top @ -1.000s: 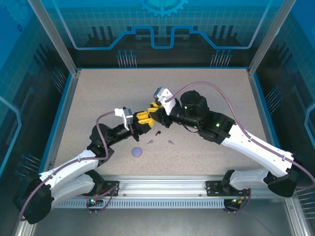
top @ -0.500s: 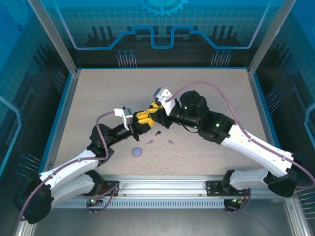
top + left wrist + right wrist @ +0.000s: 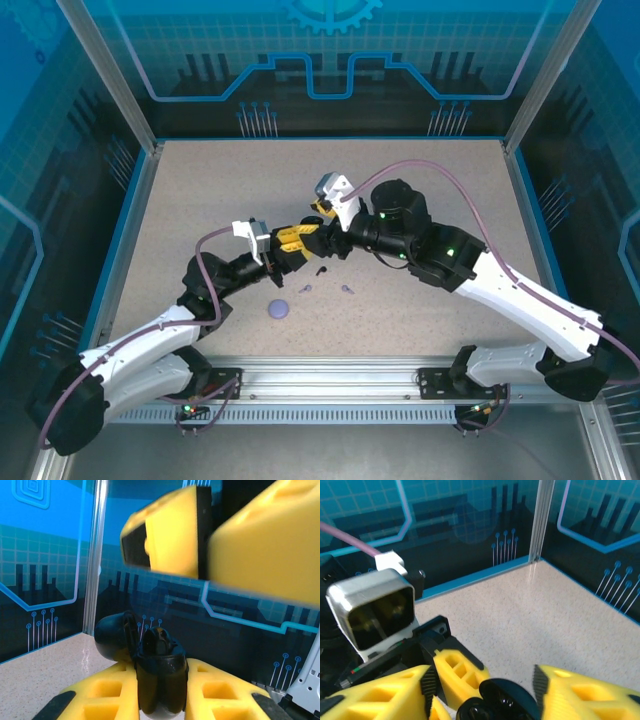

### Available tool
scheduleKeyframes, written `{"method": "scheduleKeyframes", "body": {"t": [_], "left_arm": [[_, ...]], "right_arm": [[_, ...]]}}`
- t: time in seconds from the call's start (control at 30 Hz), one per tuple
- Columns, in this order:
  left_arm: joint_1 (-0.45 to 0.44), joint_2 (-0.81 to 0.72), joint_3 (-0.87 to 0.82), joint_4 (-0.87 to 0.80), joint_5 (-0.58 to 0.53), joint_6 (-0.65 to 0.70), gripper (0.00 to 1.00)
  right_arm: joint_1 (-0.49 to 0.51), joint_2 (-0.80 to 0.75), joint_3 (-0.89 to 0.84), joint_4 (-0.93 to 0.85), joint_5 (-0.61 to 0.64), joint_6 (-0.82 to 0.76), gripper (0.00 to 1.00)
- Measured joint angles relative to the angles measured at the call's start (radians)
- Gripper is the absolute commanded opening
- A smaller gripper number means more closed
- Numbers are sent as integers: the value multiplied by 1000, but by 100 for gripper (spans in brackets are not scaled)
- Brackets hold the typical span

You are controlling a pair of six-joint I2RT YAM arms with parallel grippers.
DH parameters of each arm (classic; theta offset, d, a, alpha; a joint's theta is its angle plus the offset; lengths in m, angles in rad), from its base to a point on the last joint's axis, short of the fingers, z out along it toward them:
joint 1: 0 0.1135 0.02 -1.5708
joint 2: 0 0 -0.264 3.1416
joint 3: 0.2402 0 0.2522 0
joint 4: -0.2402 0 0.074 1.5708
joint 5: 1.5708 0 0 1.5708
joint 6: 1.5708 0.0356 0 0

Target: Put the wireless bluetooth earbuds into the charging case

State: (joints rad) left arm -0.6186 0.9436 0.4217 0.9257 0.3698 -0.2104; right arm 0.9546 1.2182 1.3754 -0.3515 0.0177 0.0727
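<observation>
Though glossy, rounded black case [image 3: 159,677]

Mid-table, L gripper [image 3: 298,245] and R gripper [image 3: 320,229] meet; open case [image 3: 159,672] sits btwn L's fingers [image 3: 100,696]. Near of them on table [image 3: 200,190]: lone earbud [image 3: 322,269], then left earbud [image 3: 305,289] and right earbud [image 3: 347,290] (side by side, apart), w/ disc case [image 3: 279,309] nearest, leftmost.

High rear overview; two close wrist views, opposite sides of one black case [image 3: 159,677]
</observation>
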Motion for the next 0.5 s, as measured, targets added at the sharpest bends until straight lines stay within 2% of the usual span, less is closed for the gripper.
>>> {"method": "scheduleKeyframes", "body": {"t": [0.07,0.13,0.27,0.5], "left_arm": [[-1,0,0,0,-1,2,4],[-4,0,-3,0,-6,3,4],[-7,-7,-11,-2,-11,7,3],[-8,-98,-23,-31,-45,33,3]], "right_arm": [[-5,-19,8,-2,1,20,81],[-16,-48,10,-15,7,48,99],[-80,-108,6,-57,35,103,100],[-294,-188,-156,-93,45,286,100]]}}
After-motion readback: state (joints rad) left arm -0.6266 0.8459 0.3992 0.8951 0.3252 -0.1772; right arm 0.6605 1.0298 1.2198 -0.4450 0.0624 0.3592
